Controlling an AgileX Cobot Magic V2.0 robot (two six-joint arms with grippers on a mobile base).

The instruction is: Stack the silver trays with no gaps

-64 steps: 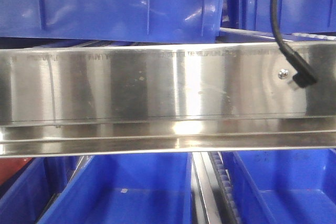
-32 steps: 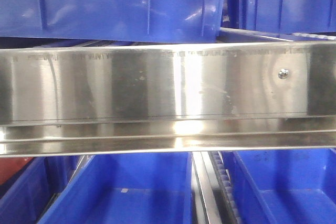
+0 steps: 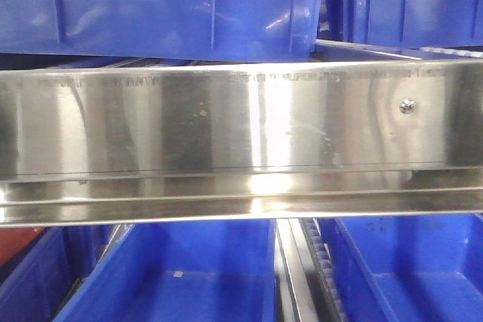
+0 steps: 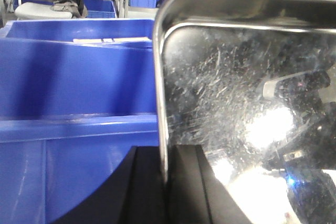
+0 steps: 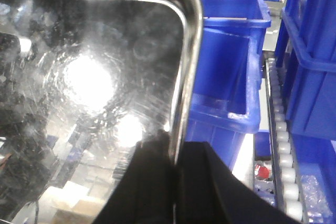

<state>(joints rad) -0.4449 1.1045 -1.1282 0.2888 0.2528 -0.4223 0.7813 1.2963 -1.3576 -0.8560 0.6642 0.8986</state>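
Two jaws, each clamping silver tray (image 4: 226, 77) rim.

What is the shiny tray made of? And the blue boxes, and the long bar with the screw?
The silver tray looks like polished metal, probably stainless steel: it mirrors lights and shows fine scratches. The blue boxes look like moulded plastic: even colour, soft sheen, ribbed walls. The long bar seems brushed steel, with streaky reflections.

Bright, 2 glare spots on silver tray (image 5: 94, 93), wrist cams soft
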